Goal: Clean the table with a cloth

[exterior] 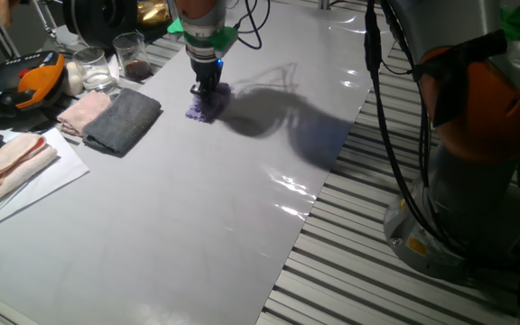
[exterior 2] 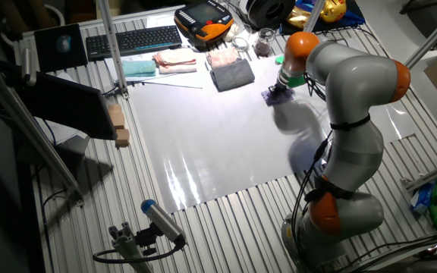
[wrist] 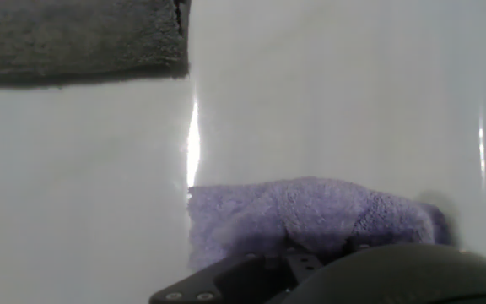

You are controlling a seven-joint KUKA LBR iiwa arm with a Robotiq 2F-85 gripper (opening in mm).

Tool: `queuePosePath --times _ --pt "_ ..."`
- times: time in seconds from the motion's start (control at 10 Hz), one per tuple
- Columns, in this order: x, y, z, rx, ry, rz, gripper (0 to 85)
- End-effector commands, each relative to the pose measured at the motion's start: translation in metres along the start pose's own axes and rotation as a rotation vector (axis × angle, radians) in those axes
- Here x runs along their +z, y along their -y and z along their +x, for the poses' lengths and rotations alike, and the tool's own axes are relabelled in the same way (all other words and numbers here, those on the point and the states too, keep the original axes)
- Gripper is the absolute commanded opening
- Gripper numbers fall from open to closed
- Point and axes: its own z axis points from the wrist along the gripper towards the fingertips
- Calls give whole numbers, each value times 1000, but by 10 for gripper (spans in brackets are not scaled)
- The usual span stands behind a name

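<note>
The lavender cloth lies bunched on the far part of the pale glossy table. My gripper points straight down on the cloth and looks shut on its top, holding it against the tabletop. In the other fixed view the gripper and cloth sit near the table's far right part. In the hand view the cloth bunches up under the gripper body and the fingertips are hidden.
A dark grey folded cloth lies just left of the lavender one, with a pink folded cloth beside it and another further left. Two glasses stand behind them. The table's right edge meets slatted grating.
</note>
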Motion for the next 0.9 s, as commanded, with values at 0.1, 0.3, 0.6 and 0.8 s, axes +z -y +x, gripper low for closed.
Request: queuePosePath --times 0.1,0.3,0.6,0.8 --pt "0 8 4 -11 -3 9 0" --pt "3 18 10 -20 -11 10 0" --pt "3 25 27 -19 -45 -3 0" --pt "1 18 38 16 -79 -41 0"
